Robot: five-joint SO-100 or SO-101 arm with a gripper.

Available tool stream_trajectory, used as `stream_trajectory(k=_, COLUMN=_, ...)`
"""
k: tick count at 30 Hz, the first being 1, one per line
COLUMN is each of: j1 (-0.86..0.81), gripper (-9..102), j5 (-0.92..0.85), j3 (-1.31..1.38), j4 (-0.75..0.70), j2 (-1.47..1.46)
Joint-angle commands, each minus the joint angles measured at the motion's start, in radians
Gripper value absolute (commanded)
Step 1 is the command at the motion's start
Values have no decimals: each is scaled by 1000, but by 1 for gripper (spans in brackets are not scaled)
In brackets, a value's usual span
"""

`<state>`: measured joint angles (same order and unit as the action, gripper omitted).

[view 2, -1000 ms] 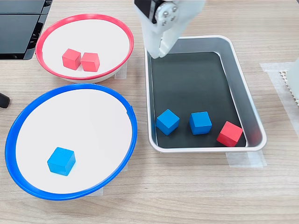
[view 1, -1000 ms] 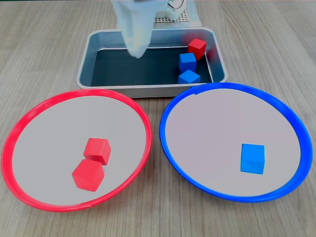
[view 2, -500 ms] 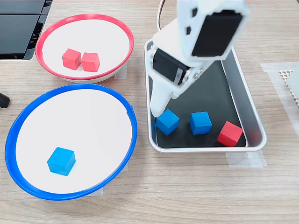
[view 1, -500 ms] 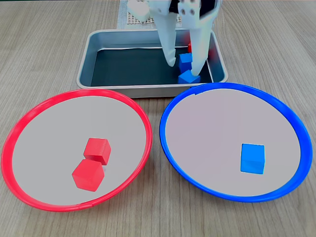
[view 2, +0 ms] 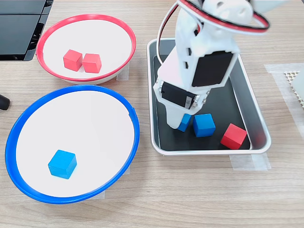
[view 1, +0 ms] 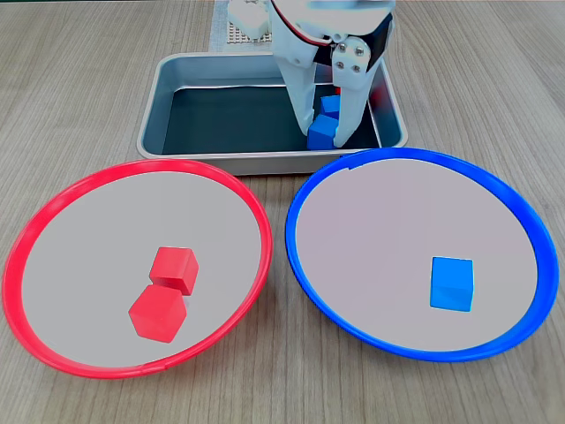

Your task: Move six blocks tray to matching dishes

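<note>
Tray (view 1: pixel 168 106) (view 2: pixel 256 123): silver pan with a dark bottom, on the wooden table (view 1: pixel 79 97) just behind the two dishes in a fixed view. It holds three blocks.
- One blue block (view 1: pixel 320 132) (view 2: pixel 185 122), between the fingers of the white gripper (view 1: pixel 325 134) (view 2: pixel 179 124), which reaches straight down into the pan. The fingers sit on either side of the cube and look clamped against it. Whether the cube rests on the pan bottom or is raised off it, I cannot tell.
- A second blue block (view 1: pixel 329 104) (view 2: pixel 204 125), just beside the first, resting on the pan bottom.
- One red block (view 2: pixel 233 136), near the pan corner, a little apart from the second blue cube.

Red-rimmed dish (view 1: pixel 35 230) (view 2: pixel 52 28): round, pale centre. It holds two red blocks (view 1: pixel 173 269) (view 2: pixel 72 60), the other one (view 1: pixel 158 314) (view 2: pixel 92 62) touching it.

Blue-rimmed dish (view 1: pixel 305 190) (view 2: pixel 28 107): round, pale centre, beside the red-rimmed one. It holds one blue block (view 1: pixel 452 283) (view 2: pixel 62 164), alone, well away from the rim.

Count: six cubes in all, three red and three blue; three in the pan, three in dishes. Two dishes, one pan, one arm.
</note>
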<state>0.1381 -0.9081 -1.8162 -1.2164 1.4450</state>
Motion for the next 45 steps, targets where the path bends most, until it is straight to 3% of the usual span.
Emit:
stream_trajectory(k=1, j1=-3, gripper=0, j5=-69, j3=44, j4=-166, j2=57)
stream_trajectory(k=3, j1=-9, gripper=0, j5=-51, j3=120, j4=-268, j2=95)
stream_trajectory(k=7, j1=-8, gripper=0, j5=84, j3=290, j4=-281, j2=132)
stream_trajectory(k=10, j1=-6, gripper=0, j5=198, j3=426, j4=-207, j2=104)
stream_trajectory(k=13, j1=-6, gripper=0, j5=278, j3=463, j4=-35, j2=40)
stream_trajectory(k=17, j1=8, gripper=0, j5=281, j3=443, j4=132, j2=-80)
stream_trajectory(k=22, j1=2, gripper=15, j5=351, j3=479, j4=153, j2=-160)
stream_trajectory(k=26, j1=-5, gripper=18, j5=382, j3=483, j4=127, j2=-152)
stream_trajectory(k=30, j1=-5, gripper=8, j5=371, j3=477, j4=67, j2=-92)
stream_trajectory(k=31, j1=-5, gripper=1, j5=339, j3=471, j4=34, j2=-71)
stream_trajectory(k=34, j1=-20, gripper=0, j5=253, j3=370, j4=-199, j2=60)
stream_trajectory(k=36, j1=-34, gripper=0, j5=187, j3=245, j4=-256, j2=140)
stream_trajectory(k=40, j1=-64, gripper=6, j5=100, j3=-40, j4=-236, j2=279)
stream_trajectory(k=45, j1=-48, gripper=15, j5=54, j3=-147, j4=-207, j2=288)
